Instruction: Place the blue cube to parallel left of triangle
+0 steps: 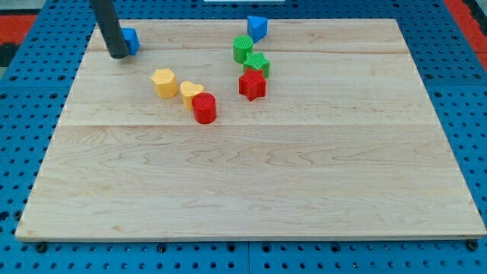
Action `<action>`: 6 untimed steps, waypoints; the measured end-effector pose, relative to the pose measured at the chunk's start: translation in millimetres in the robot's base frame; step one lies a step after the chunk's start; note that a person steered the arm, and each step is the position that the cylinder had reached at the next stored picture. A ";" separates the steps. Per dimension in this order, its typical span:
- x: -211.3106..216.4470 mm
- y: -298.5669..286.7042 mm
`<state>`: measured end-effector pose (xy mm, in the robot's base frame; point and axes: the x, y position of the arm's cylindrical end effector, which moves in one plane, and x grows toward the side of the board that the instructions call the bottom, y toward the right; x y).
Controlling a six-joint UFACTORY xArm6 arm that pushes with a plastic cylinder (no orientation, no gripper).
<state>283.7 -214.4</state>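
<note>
The blue cube [131, 40] sits near the board's top left, partly hidden behind my rod. My tip [119, 55] rests on the board just left of and below the cube, touching or nearly touching it. The blue triangle [257, 28] lies at the view's top, right of centre, far to the right of the cube and slightly higher.
Two green blocks [243, 49] [257, 64] and a red star [252, 84] form a line below the triangle. A yellow hexagon [163, 82], a yellow heart [190, 93] and a red cylinder [204, 108] sit left of centre. The wooden board [251, 183] lies on a blue pegboard.
</note>
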 end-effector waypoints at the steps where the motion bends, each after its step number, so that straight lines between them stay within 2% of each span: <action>1: -3.9 -41.3; 2: -34.2 -40.7; 3: -37.8 12.3; 4: -37.3 58.9; 5: -11.1 15.3; 6: -9.0 62.9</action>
